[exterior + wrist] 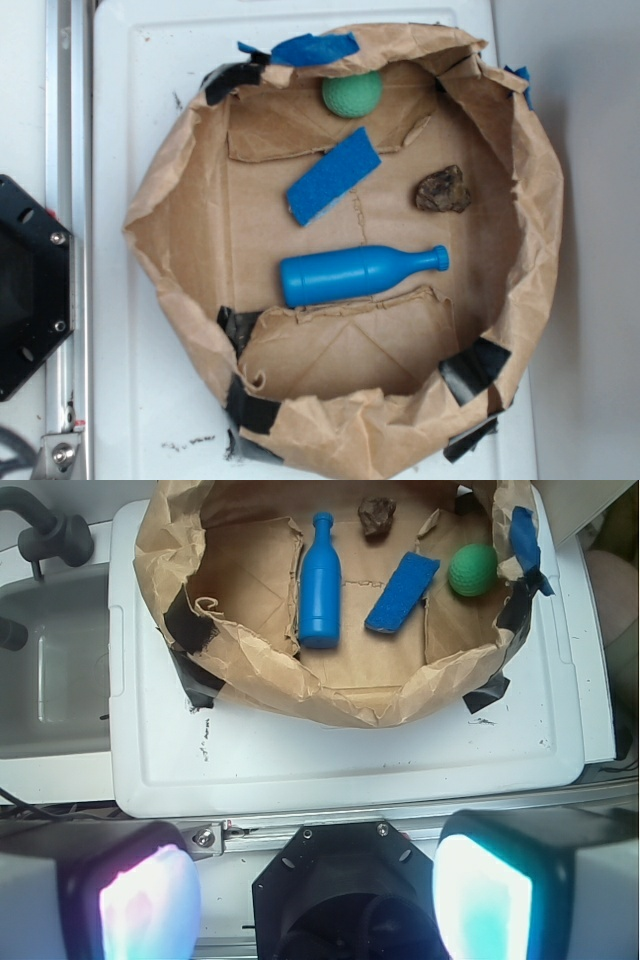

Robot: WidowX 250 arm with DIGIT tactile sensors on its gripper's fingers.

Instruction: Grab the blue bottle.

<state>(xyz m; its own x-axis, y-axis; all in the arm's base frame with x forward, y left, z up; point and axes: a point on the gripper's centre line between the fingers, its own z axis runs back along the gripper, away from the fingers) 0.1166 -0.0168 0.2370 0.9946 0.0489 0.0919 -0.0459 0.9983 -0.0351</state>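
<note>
High above white base, tool (315, 895) spread wide, empty, well back from blue bottle (320, 580) lying flat

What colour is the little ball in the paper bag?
The ball is green. The exterior view shows it best, by the paper bag's wall.

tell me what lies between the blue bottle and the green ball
The flat blue sponge, lying diagonally between blue bottle and green ball; clearest in the exterior view.
</note>
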